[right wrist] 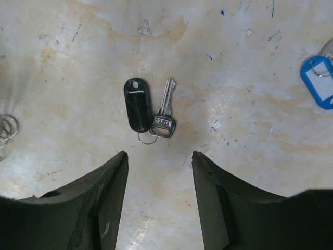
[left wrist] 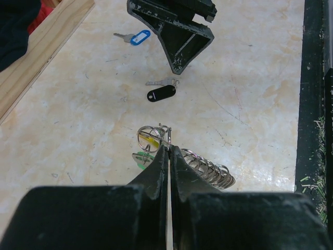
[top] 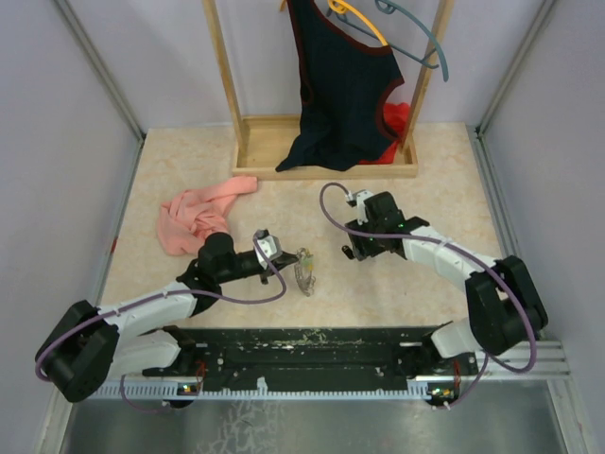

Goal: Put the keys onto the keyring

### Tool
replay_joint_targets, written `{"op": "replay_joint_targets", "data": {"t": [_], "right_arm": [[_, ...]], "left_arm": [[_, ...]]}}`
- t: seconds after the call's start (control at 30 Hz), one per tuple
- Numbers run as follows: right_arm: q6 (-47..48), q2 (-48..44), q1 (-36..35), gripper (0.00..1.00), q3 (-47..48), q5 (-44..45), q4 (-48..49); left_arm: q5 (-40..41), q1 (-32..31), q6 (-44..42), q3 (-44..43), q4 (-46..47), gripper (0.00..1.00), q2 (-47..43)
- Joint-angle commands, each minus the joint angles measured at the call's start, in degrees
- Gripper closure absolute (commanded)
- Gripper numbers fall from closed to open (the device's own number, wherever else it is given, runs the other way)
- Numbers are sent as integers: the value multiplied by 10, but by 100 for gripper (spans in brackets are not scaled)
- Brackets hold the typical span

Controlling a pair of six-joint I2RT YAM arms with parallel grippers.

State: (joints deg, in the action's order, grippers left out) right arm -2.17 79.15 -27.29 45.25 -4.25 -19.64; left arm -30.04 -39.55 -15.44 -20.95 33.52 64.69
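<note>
Overhead and wrist views of two arms on a pale tabletop (top: 416,189). The left tool (left wrist: 169,148) is closed tight, its tips appearing to pinch the wire of the keyring (left wrist: 150,136), which is held well above the tabletop near the middle. A green key (left wrist: 139,159) lies touching the keyring at its 7 o'clock; whether it is threaded on cannot be told. A chain (left wrist: 210,171) of small rings trails from the keyring toward 4 o'clock.

The right tool (right wrist: 158,161) is held wide and empty, hovering just above the black key (right wrist: 138,104), which lies flat and loose. The blue key (right wrist: 318,80) lies loose too, at 2 o'clock from the black one and well apart from it. The task looks barely begun: at least two keys are off the keyring.

In the overhead view, bare tabletop lies between the tools. A wooden rack (top: 284,142) bounds the space at 12 o'clock, a pink cloth (top: 194,216) lies at 10 o'clock from the left tool, a black rail (top: 312,345) runs along the near edge, and walls close both sides
</note>
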Motion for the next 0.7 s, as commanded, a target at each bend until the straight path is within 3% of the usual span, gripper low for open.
{"op": "replay_joint_targets", "data": {"t": [0.0, 0.23, 0.67], "right_arm": [[83, 35, -35, 48, 74, 67, -77], [191, 107, -88, 55, 125, 102, -148], [318, 142, -107, 63, 125, 86, -101]], "left_arm": [[1, 5, -7, 3, -1, 99, -13], [11, 6, -6, 9, -5, 99, -25], [11, 8, -6, 13, -4, 99, -31]]}}
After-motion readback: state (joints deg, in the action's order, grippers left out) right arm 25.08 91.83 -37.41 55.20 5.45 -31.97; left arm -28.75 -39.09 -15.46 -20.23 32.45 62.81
